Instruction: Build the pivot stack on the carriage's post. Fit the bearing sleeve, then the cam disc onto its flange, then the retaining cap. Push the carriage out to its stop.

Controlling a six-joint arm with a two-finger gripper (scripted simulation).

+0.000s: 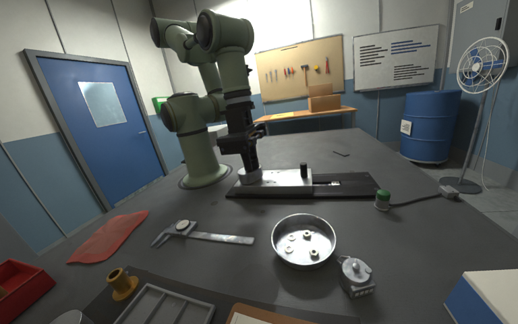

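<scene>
My gripper points straight down over the left end of the grey carriage. Its fingers are closed on a silver retaining cap, which sits on the carriage's post. The cap hides the post and whatever lies beneath it. The carriage sits at the left end of its black rail base. A short black peg stands on the carriage's right part. A brass flanged bearing sleeve stands upright on a dark mat at the table's near left. I cannot make out a cam disc.
Behind the work stand the arm's green base and a far bench with boxes. A steel dish of nuts, calipers, a timer, a red cloth and a green button lie nearer.
</scene>
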